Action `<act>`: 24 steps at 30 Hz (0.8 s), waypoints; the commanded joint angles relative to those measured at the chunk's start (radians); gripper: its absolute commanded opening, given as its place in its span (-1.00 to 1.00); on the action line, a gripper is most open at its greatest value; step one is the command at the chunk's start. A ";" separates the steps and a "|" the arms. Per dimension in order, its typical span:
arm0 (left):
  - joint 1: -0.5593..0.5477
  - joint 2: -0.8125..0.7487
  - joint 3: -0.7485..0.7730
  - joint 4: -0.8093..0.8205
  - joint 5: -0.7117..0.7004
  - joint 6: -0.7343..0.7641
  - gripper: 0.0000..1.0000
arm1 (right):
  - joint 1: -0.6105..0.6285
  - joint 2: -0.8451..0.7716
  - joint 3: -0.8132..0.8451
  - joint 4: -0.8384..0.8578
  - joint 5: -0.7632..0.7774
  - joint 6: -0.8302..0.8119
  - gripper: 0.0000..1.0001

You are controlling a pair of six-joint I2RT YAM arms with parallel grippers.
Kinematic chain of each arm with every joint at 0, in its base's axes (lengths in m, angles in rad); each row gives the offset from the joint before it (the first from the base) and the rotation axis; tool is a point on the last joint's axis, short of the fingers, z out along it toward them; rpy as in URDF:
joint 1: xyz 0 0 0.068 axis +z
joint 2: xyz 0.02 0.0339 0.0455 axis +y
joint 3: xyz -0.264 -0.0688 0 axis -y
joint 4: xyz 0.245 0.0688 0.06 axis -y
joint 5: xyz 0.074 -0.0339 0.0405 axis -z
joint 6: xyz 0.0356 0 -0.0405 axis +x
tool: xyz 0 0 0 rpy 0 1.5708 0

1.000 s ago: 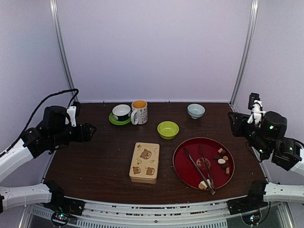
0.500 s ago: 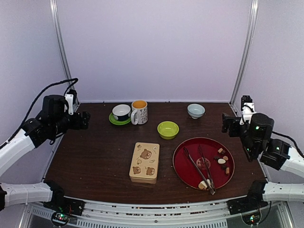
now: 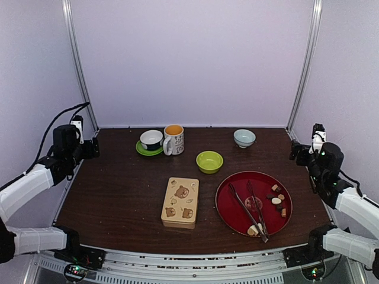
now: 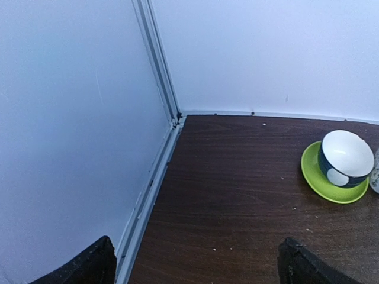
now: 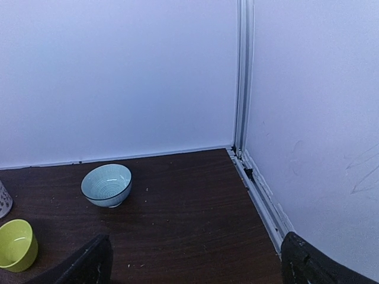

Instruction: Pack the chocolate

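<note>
Sitting at four o'clock on the dark wooden table (image 3: 118, 195), small white, tan and brown chocolate pieces (image 3: 276, 199) are being borne by a round red tray (image 3: 225, 207); the left gripper (image 4: 195, 269) and right gripper (image 5: 195, 265) are being held wide open.

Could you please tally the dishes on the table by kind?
Bowls: 2, green bowl, pale blue bowl
Mug: 1
Cup: 1
Saucer: 1
Red plate: 1
Total: 6
</note>
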 commanded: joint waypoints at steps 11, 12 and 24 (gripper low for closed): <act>0.105 0.132 -0.268 0.642 0.037 0.168 0.94 | -0.068 0.239 -0.173 0.602 -0.091 -0.076 0.98; 0.110 0.159 -0.279 0.674 0.043 0.175 0.94 | -0.068 0.277 -0.190 0.670 -0.108 -0.109 0.96; 0.120 0.384 -0.441 1.210 0.113 0.269 0.95 | -0.105 0.413 -0.217 0.780 -0.196 -0.096 0.97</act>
